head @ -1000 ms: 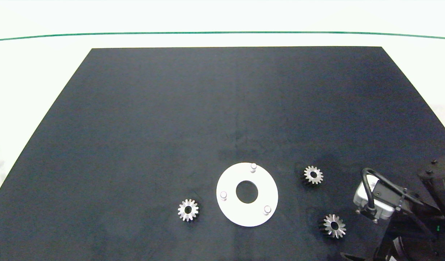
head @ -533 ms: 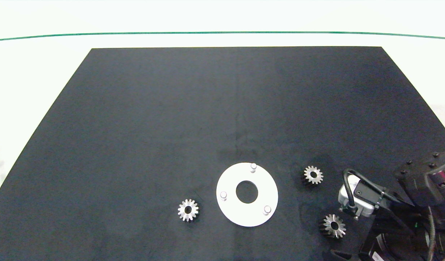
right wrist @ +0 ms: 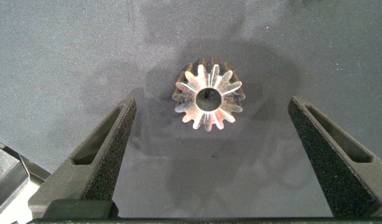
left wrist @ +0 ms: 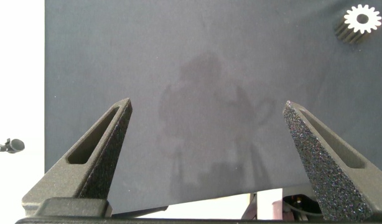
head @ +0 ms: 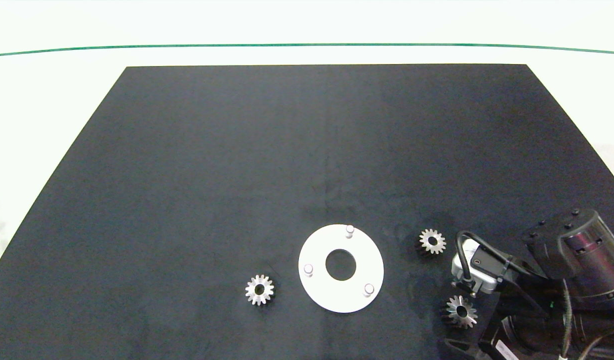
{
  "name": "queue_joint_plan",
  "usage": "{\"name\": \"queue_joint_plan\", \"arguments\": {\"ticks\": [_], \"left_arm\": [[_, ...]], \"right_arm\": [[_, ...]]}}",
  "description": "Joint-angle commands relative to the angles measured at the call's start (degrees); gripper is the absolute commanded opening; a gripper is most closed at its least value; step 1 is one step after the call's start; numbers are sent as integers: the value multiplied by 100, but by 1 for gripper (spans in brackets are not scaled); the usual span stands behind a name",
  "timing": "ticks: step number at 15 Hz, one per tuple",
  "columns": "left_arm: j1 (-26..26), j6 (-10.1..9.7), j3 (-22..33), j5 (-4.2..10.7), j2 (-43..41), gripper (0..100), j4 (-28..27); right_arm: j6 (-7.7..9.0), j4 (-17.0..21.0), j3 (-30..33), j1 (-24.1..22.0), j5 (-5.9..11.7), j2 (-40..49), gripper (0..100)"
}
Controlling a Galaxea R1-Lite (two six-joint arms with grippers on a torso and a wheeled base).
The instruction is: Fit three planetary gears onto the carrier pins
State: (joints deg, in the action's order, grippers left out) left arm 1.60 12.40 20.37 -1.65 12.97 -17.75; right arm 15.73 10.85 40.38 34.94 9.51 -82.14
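Three planetary gears lie flat on the black mat point(head: 237, 165), none of them on a pin. One gear point(head: 259, 289) sits near the mat's front edge, just off the white disc point(head: 319, 290) on its left side; a second gear point(head: 432, 241) lies to the disc's right; the third gear point(head: 461, 312) lies nearer the front edge, towards the mat's front right corner, partly under the right arm. The disc rests flat near the front edge, a little right of the mat's middle, with a large round centre hole showing only the mat through it. Its three carrier pins stand upright and bare: one pin point(head: 349, 230) at the far rim, one pin point(head: 308, 269) at the left rim, one pin point(head: 369, 288) at the front right rim. The right gripper point(right wrist: 209, 155) hangs over the third gear point(right wrist: 208, 94), its two grey fingers spread wide to either side, well clear of the teeth and gripping nothing. The right arm's wrist camera point(head: 474, 272) sits between the second and third gears in the head view. The left gripper point(left wrist: 209, 152) is over the mat's front left part, out of the head view, fingers wide apart with nothing between them; the left-hand gear point(left wrist: 361, 20) shows far off at the corner of its view. The mat lies on a white table point(head: 47, 100) crossed by a green line point(head: 307, 45) along its far side.
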Motion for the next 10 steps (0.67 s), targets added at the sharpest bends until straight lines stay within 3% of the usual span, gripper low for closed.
{"name": "queue_joint_plan", "arguments": {"ticks": [1, 10], "left_arm": [[7, 8, 20, -2, 4, 100, -9], [7, 8, 46, -2, -14, 100, -9]], "right_arm": [[1, 5, 32, 4, -2, -21, 96], [-8, -92, 67, 83, -10, -223, 78]]}}
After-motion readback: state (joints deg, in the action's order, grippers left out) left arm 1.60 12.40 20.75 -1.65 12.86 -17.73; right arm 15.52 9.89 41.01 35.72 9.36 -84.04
